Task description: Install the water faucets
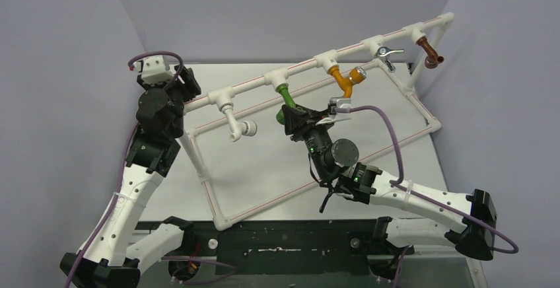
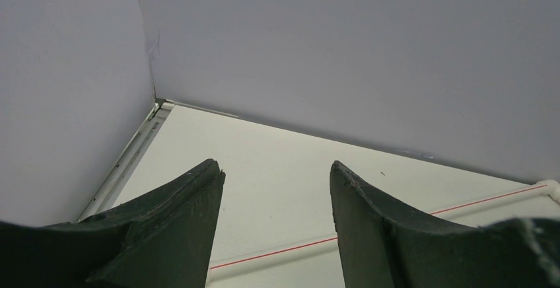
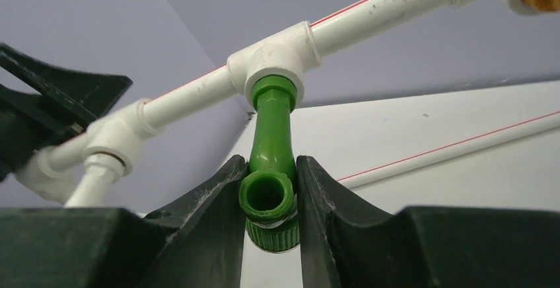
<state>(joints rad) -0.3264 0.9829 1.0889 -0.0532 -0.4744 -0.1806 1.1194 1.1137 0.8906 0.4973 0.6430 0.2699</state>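
The green tap (image 1: 286, 95) hangs from a white tee fitting (image 1: 276, 76) on the raised white pipe rail. In the right wrist view its threaded end sits in the tee (image 3: 274, 60) and its green body (image 3: 271, 143) runs down between my fingers. My right gripper (image 1: 292, 115) is shut on the green tap's lower end (image 3: 267, 195). Its knob shows below the spout's opening. My left gripper (image 1: 183, 83) is open and empty at the rail's left end; in the left wrist view its fingers (image 2: 175, 215) frame bare table and a pipe.
A white tap (image 1: 236, 124) hangs left of the green one. An orange-yellow tap (image 1: 347, 80), a silvery lever tap (image 1: 386, 53) and a brown tap (image 1: 430, 51) hang further right. The white pipe frame (image 1: 205, 176) lies slanted across the table. Grey walls enclose the table.
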